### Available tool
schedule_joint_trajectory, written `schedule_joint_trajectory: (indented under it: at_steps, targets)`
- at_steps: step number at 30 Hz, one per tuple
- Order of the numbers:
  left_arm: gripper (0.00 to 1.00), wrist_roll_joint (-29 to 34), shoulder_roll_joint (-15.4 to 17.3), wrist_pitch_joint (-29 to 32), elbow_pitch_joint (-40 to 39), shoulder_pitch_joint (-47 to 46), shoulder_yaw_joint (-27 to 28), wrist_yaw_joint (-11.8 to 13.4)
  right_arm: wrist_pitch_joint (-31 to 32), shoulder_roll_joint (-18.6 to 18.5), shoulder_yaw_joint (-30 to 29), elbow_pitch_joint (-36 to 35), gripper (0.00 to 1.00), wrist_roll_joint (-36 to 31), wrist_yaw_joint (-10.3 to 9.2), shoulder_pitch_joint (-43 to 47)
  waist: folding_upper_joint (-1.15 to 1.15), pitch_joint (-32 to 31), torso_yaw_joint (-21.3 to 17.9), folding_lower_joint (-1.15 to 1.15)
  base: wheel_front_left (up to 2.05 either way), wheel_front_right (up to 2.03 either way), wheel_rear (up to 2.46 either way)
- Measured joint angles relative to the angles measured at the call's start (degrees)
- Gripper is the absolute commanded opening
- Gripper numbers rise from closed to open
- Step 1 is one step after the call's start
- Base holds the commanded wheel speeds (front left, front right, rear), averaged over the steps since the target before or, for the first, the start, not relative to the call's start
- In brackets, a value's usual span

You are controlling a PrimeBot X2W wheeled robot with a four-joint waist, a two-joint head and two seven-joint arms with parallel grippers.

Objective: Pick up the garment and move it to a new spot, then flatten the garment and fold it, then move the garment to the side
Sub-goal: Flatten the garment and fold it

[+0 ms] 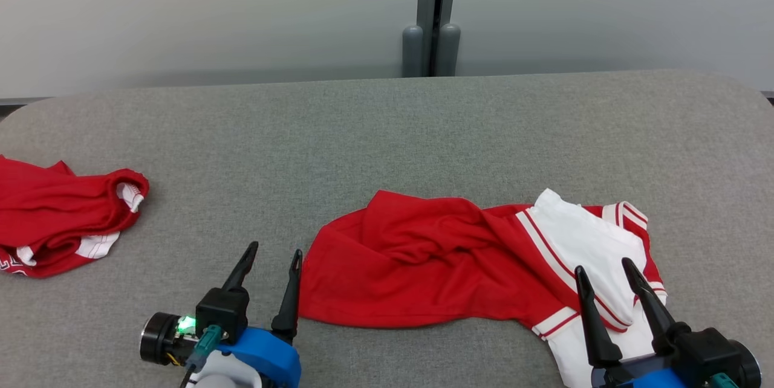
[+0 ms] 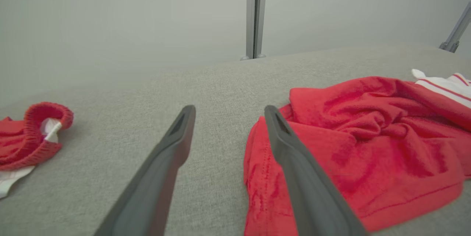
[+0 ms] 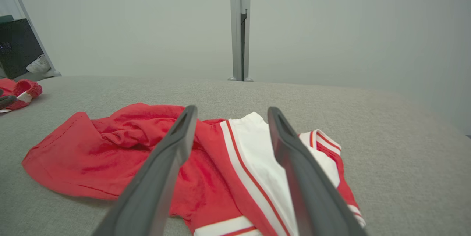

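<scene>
Grey felt-like table top spans the head view, its far corners rounded. Crumpled on it, right of centre and toward the robot's side, lies the garment, red with white striped panels. Far left, well apart, a second garment, also red, is bunched up and cut off by the frame edge.

Fingers of the left gripper are spread with nothing between them, just beside the red hem. In the left wrist view its right finger crosses that hem; cannot tell whether it touches.

Fingers of the right gripper are spread the same way, standing over the white panel at the right end. That gripper hides the lower white part, which the bottom edge also cuts off. Folds obscure the cut of the clothing.
</scene>
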Motion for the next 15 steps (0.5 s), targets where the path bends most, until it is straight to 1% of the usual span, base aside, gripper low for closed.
schedule_joint_trajectory:
  at_steps: [2, 3, 4, 7, 8, 10, 15]
  targets:
    - [1.00, -0.7, 0.2, 0.0, 2.8, -0.7, -1.2, 0.0, 0.0, 0.0, 0.1, 0.1, 1.00, 0.0, 0.00, -0.3, 0.00, 0.3, -0.4, 0.00, 0.00, 0.00, 0.00]
    - [1.00, -0.7, 0.2, 0.0, 2.8, -0.7, -1.2, 0.0, 0.0, 0.0, 0.1, 0.1, 1.00, 0.0, 0.00, -0.3, 0.00, 0.3, -0.4, 0.00, 0.00, 0.00, 0.00]
    - [1.00, -1.5, 0.3, 0.0, 5.6, -1.0, -2.6, -0.1, 0.0, 0.0, 0.2, 0.2, 1.00, 0.1, 0.00, -0.6, 0.00, 0.6, -0.8, 0.00, 0.00, 0.00, 0.00]
    - [1.00, -2.5, 0.2, 0.0, 7.8, -1.5, -4.1, -0.2, 0.0, 0.1, 0.2, 0.4, 1.00, 0.1, 0.00, -0.8, 0.00, 0.9, -1.2, -0.01, 0.00, 0.00, 0.00]
    - [1.00, -3.3, 0.4, 0.0, 10.0, -2.1, -5.6, -0.2, 0.0, 0.1, 0.2, 0.5, 1.00, 0.2, 0.00, -0.9, 0.00, 1.3, -1.5, -0.01, 0.00, 0.00, 0.00]
    - [1.00, -4.4, 0.4, 0.0, 12.1, -2.3, -6.6, -0.2, 0.0, 0.1, 0.2, 0.6, 1.00, 0.2, 0.00, -1.1, 0.00, 1.8, -1.8, -0.01, 0.00, 0.00, 0.00]
    - [1.00, -5.1, 0.5, 0.0, 15.3, -3.7, -7.2, -0.2, 0.0, 0.1, 0.4, 1.2, 1.00, 0.2, 0.00, -2.0, 0.00, 2.3, -2.4, -0.01, 0.00, 0.00, 0.00]
